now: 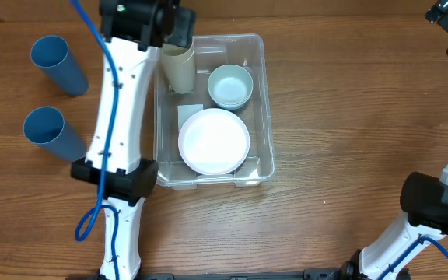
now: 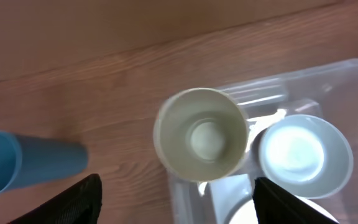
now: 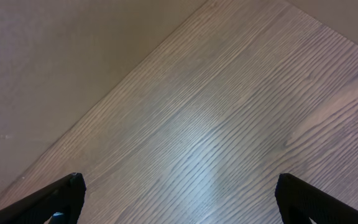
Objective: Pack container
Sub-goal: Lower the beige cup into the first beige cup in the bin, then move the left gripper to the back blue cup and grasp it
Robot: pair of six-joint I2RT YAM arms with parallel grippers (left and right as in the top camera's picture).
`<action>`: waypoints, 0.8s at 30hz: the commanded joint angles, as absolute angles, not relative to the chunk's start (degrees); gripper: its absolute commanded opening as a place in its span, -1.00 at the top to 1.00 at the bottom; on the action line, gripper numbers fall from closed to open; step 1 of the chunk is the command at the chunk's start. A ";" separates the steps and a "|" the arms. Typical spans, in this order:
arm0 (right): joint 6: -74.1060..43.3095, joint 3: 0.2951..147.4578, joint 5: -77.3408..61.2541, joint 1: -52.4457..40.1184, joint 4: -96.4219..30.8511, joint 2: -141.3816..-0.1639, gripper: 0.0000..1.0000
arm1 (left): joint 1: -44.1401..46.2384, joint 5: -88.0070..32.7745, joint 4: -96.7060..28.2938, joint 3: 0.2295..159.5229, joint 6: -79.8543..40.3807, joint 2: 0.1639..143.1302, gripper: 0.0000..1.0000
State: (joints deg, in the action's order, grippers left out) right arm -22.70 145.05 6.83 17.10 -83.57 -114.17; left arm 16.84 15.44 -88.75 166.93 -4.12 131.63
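The container [image 1: 264,101] sits mid-table, under the left arm. The left gripper [image 2: 176,182] hangs over its far-left corner, jaws spread wide and holding nothing. Directly below, between the fingers, a beige cup [image 2: 201,140] stands upright against the wall.

The first risk is probably on the next way down into the container: a finger that drifts sideways could clip the cup's rim. That would tip it onto the small bowl [image 2: 303,152] just beside it, or out over the wall.

A large white bowl [image 1: 214,141] fills the near half, so little floor is free. Two blue cups [image 1: 57,64] wait on the table to the left; forced in, they could wedge or topple.

The right gripper [image 3: 179,199] is also wide open over bare wood, well apart.
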 commanded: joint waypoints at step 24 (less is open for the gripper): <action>-23.18 145.58 7.29 16.84 -83.29 -114.02 -1.00 | -14.33 -6.00 -83.26 167.24 -7.20 151.50 0.92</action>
State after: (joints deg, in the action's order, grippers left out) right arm -22.72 145.05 6.83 17.10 -83.57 -114.17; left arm -14.61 -3.81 -81.87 166.71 -5.65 150.65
